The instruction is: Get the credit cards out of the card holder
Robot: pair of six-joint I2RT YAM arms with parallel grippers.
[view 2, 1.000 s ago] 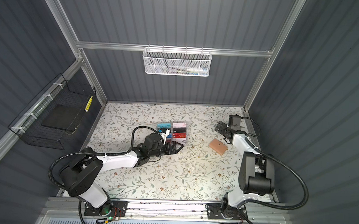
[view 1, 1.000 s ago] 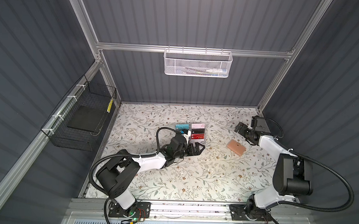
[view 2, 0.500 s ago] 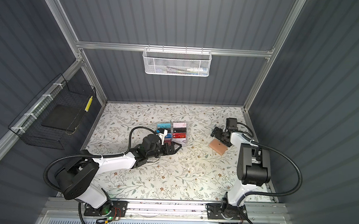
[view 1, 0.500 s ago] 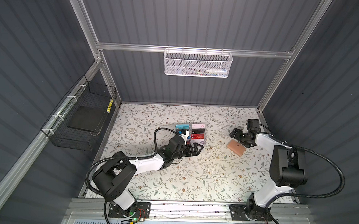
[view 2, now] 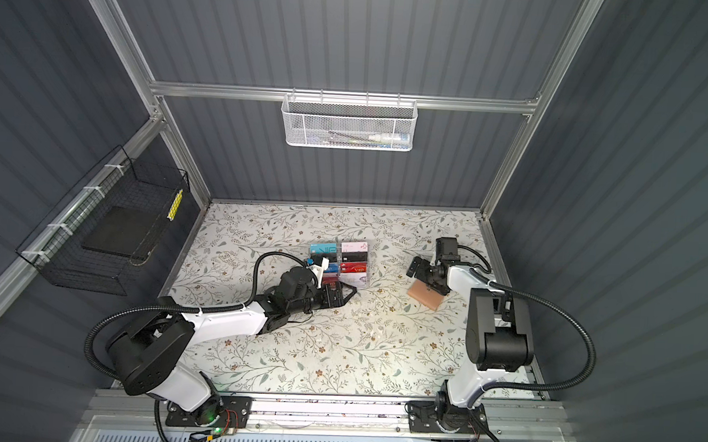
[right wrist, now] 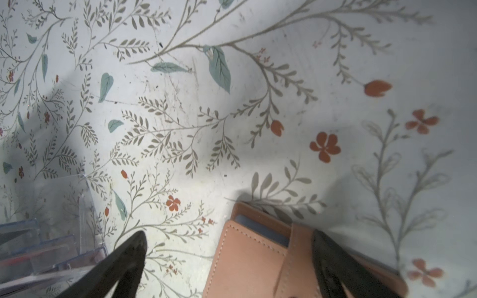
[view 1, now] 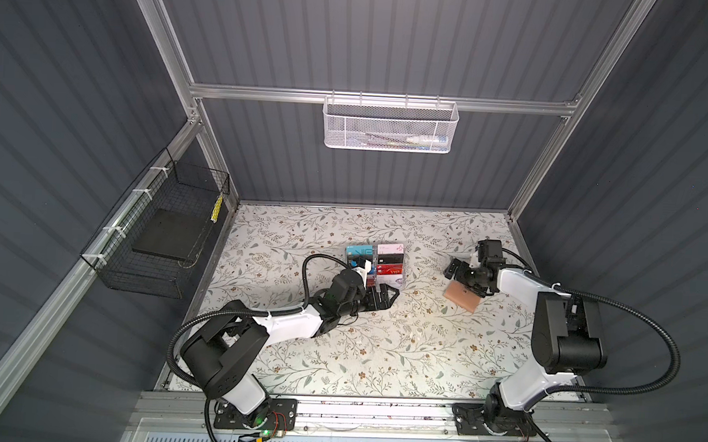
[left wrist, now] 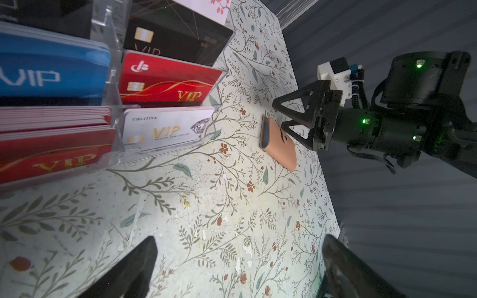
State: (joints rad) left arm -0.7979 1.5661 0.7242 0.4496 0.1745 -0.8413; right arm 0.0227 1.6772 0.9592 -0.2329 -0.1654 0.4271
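Note:
The tan card holder point(view 1: 460, 299) point(view 2: 424, 296) lies shut on the floral table at the right, its strap across it. A grey-blue page edge point(right wrist: 260, 233) shows at its end; no credit cards show inside it. My right gripper point(view 1: 454, 276) point(view 2: 418, 273) point(left wrist: 278, 114) point(right wrist: 229, 236) is open and low over the holder's far end, one finger over the strap and the other over bare table. My left gripper point(view 1: 392, 299) point(view 2: 348, 296) point(left wrist: 238, 242) is open and empty over bare table, just in front of a clear rack.
The clear acrylic rack point(view 1: 377, 262) point(view 2: 340, 261) stands mid-table with VIP cards in its tiers, among them a red card point(left wrist: 167, 80) and a white card point(left wrist: 160, 129). A white mesh basket point(view 1: 388, 126) hangs on the back wall, a black wire basket point(view 1: 164, 237) on the left wall.
My right gripper has come forward and left from the back right corner to sit over the card holder's far end. The left gripper has hardly moved.

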